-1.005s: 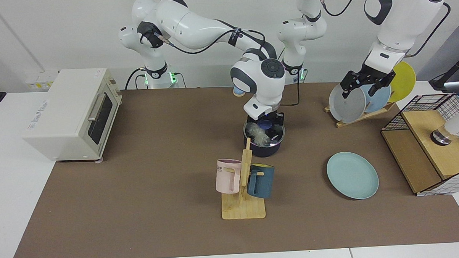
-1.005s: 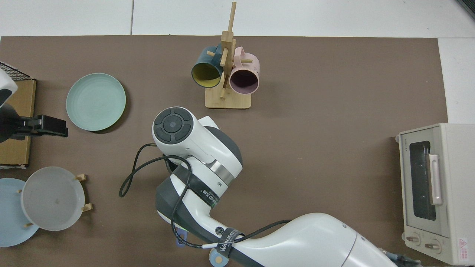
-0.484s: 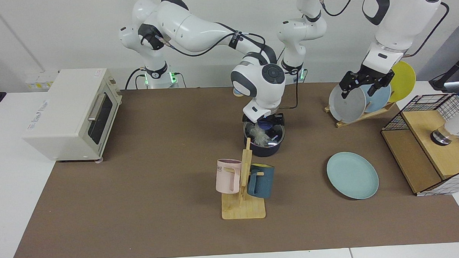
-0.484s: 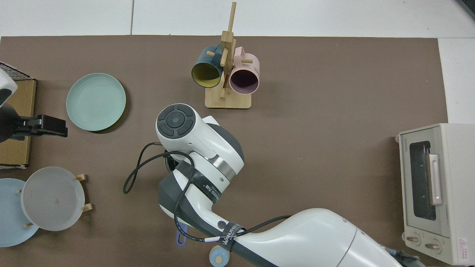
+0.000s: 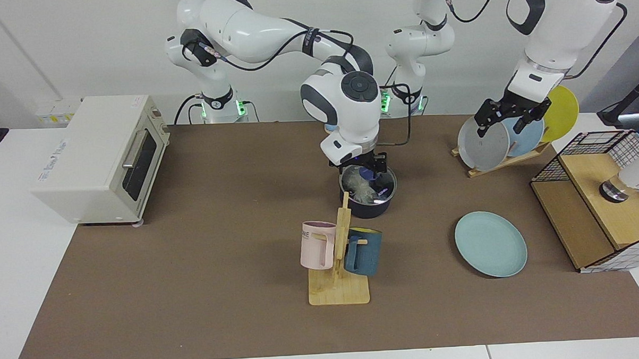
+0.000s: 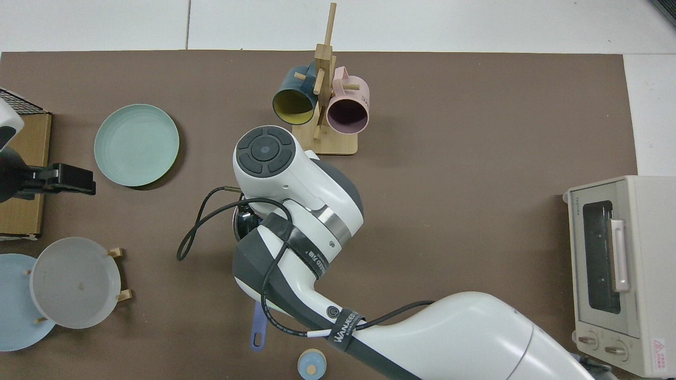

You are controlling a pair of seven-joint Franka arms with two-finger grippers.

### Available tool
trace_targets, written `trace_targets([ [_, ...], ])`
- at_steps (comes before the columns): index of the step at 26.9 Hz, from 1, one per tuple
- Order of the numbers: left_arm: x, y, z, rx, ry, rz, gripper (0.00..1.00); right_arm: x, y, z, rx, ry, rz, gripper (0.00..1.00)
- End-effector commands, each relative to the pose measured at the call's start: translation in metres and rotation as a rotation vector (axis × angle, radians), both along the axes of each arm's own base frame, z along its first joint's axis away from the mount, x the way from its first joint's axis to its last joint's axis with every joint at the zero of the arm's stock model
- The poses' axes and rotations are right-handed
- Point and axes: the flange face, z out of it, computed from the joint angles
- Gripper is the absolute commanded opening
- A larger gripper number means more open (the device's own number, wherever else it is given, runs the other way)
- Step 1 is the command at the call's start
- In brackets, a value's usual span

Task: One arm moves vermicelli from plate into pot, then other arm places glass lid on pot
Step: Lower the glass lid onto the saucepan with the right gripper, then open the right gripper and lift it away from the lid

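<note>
Two white arms are present. The right arm reaches over the middle of the counter (image 5: pixel 196 311); its tool, the right tool (image 5: pixel 366 164), hangs directly above the single black pot (image 5: pixel 368 192), just clear of the blue knob. Its fingers stand wide apart and hold nothing.

The one glass lid (image 5: pixel 370 183) sits on the pot. The one bundle of vermicelli (image 5: pixel 358 184) lies inside the pot, visible through the glass. In the top view the arm covers nearly all of the pot; only part of the rim and the blue-purple handle (image 6: pixel 257 330) show.

The left arm waits at the far side, its tool, the left tool (image 5: pixel 510 115), raised in front of the plate rack (image 5: pixel 502 160). Its fingers stand apart, holding nothing.

One teal plate (image 5: pixel 491 243) lies flat on the counter, bare, well apart from the pot. The rack holds three plates: one grey (image 5: pixel 483 144), one light blue (image 5: pixel 530 136), one yellow (image 5: pixel 561 112).

One wooden mug stand (image 5: pixel 339 274) stands just in front of the pot and carries two mugs: one pink (image 5: pixel 317 245), one dark blue (image 5: pixel 362 251).

One toaster oven (image 5: pixel 98 158) sits at the counter's end. One wire-and-wood basket (image 5: pixel 602 201) sits at the opposite end. One small blue-rimmed round object (image 6: pixel 311 365) lies near the pot handle.
</note>
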Motion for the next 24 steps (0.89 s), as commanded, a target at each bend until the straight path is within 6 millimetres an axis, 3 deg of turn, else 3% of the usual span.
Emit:
trace_targets([
  [1, 0.002, 0.001, 0.004, 0.015, 0.001, 0.011, 1.00, 0.009, -0.012, 0.020, 0.029, -0.033, -0.037, 1.00],
  [4, 0.002, 0.000, 0.004, 0.015, 0.001, 0.010, 1.00, 0.011, -0.017, 0.024, 0.026, -0.036, -0.040, 1.00],
  [8, 0.002, 0.001, 0.004, 0.015, 0.001, 0.011, 1.00, 0.009, -0.031, 0.047, 0.001, -0.067, 0.066, 1.00],
  [12, 0.002, 0.001, 0.004, 0.015, 0.001, 0.011, 1.00, 0.018, -0.067, 0.073, -0.043, -0.101, 0.137, 1.00],
  [19, 0.002, 0.001, 0.004, 0.015, 0.001, 0.011, 1.00, 0.035, -0.148, 0.128, -0.088, -0.162, 0.190, 1.00],
  [24, 0.002, 0.001, 0.004, 0.015, 0.001, 0.011, 1.00, 0.048, -0.243, 0.152, -0.063, -0.151, 0.163, 1.00],
])
